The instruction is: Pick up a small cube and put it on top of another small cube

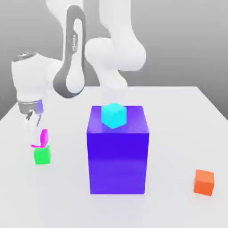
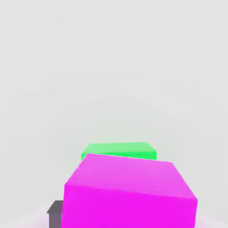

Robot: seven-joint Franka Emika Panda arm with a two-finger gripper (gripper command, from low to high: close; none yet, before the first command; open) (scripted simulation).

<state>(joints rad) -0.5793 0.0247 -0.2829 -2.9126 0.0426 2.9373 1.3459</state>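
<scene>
While the white robot arm bends low at the left side of the exterior view, its two-finger gripper (image 1: 34, 126) is down around the small matte magenta cube (image 1: 42, 138). Whether the fingers are released or clenched on this cube, I cannot tell from the pictures.

The magenta cube is between the fingers, just above the small matte green cube (image 1: 42, 155), in the lower left of the frame. It looks about level, with one part hidden by a finger, and I judge it is not yet set down. The hand view shows the magenta cube (image 2: 129, 196) very near the camera, and the green cube (image 2: 119, 150) appears behind its far edge.

Next to them, in the middle of the frame, stands the big glossy blue-purple block (image 1: 118, 156), with a small cyan cube (image 1: 114, 115) on its top. A small orange cube (image 1: 204, 182) lies well apart, at the lower right, on the white table (image 1: 178, 111).

In my judgement the stacking is almost done; the magenta cube has yet to be set down on the green one.
</scene>
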